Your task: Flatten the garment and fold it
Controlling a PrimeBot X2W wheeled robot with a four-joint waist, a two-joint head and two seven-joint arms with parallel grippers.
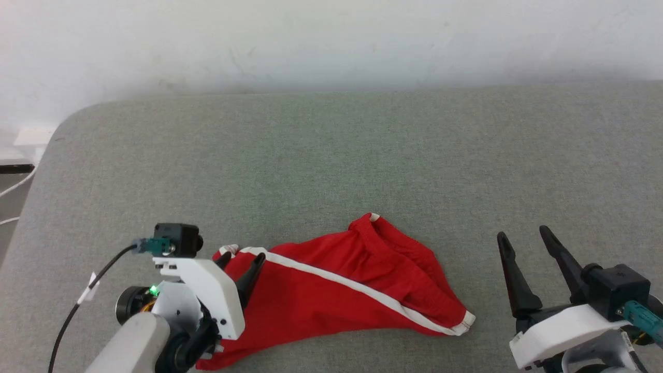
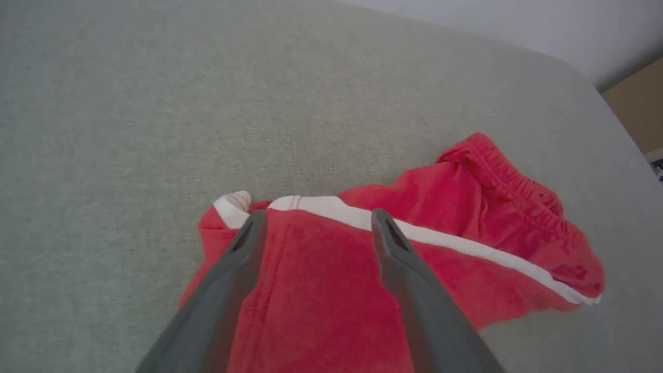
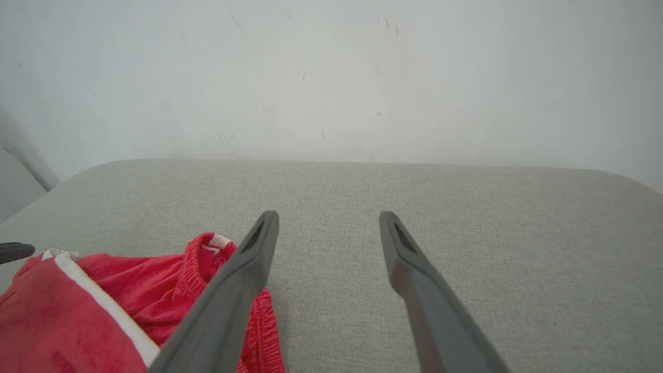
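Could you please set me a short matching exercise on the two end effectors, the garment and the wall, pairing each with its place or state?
Column one:
1. left end effector
2. right end effector
3. garment
4. wall

Column two:
A. plain white, behind the padded surface
B. open, above a bare part of the padded surface
C. open, above red cloth with a white stripe
D. crumpled, not yet flat

Pairs: 1-C; 2-B; 3-D; 4-A
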